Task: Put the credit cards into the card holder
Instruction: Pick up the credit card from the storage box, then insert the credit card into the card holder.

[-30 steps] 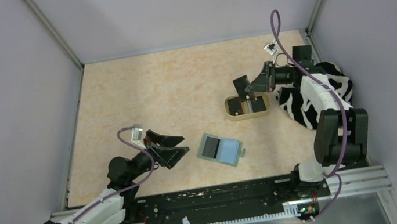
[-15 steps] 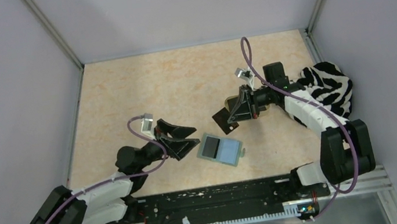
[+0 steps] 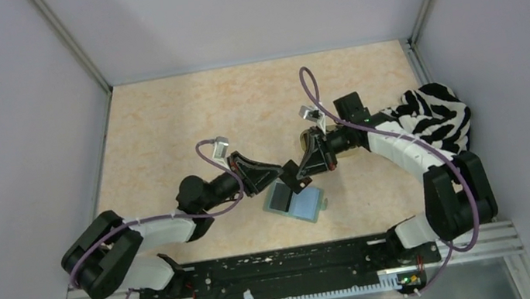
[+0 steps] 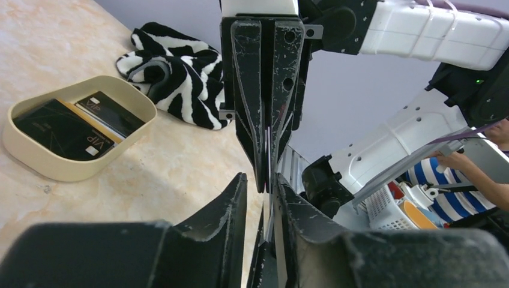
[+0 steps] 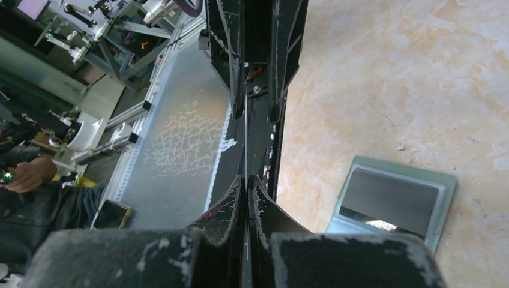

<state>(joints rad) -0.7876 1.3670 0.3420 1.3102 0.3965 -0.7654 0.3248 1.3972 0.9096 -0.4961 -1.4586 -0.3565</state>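
- Right end effector (image 5: 246, 180): clamped on a black credit card (image 3: 294, 177). I see the card edge-on, pinched at one end and projecting past the fingertips.
- Left end effector (image 4: 259, 180): its fingers are parted by a narrow gap, one on each side of the card's free end. I cannot tell whether either pad touches the card.
- Pose: the two end effectors point at each other, tip to tip, above the counter (image 3: 187, 121). The left arm is raised and folded at the elbow. The right arm is folded at the elbow, with its forearm reaching in from the side.
- Card holder (image 3: 309, 204): lies open on the counter just below the meeting fingertips, dark pocket facing up.
- Tan tray (image 4: 72, 171): sits behind the right end effector, on its wrist side, and holds two more black credit cards (image 4: 57, 129). A zebra-striped cloth (image 4: 174, 66) lies just beside the tray.
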